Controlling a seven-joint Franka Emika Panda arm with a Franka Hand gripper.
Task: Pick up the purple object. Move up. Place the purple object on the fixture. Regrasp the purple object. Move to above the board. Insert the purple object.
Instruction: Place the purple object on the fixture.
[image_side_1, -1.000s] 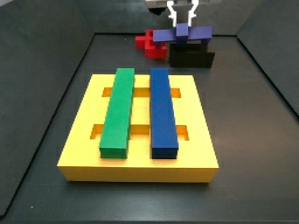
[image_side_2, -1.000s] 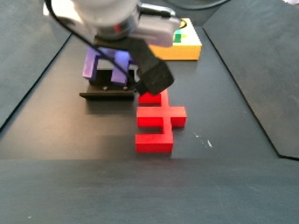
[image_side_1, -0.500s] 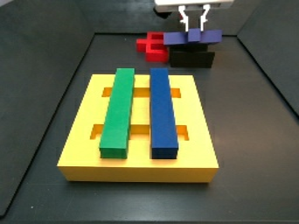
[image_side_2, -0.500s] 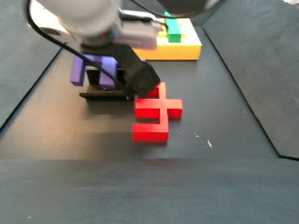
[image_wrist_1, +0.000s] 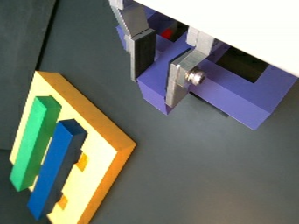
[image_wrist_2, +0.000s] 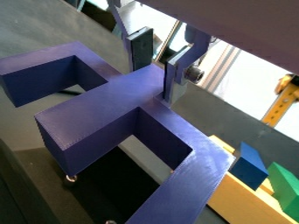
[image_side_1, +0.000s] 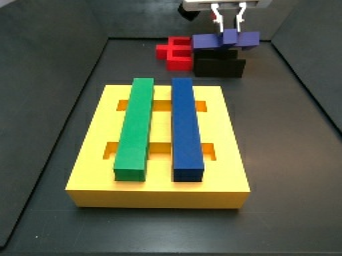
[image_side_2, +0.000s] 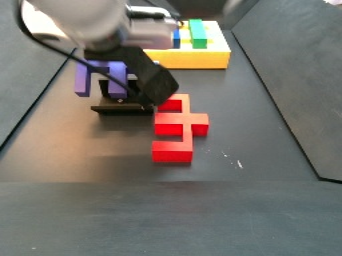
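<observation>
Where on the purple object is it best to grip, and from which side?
Grip the purple object on its narrow middle bar, from above, likely where the gripper straddles it now. The fingers meet flat parallel faces there; the fixture blocks access from below.

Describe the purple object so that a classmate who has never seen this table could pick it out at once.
Start at the yellow board and look past its far end to the black fixture. The purple object sits there, clamped in the gripper. Its red neighbour is likewise notched, but only this one is violet.
</observation>
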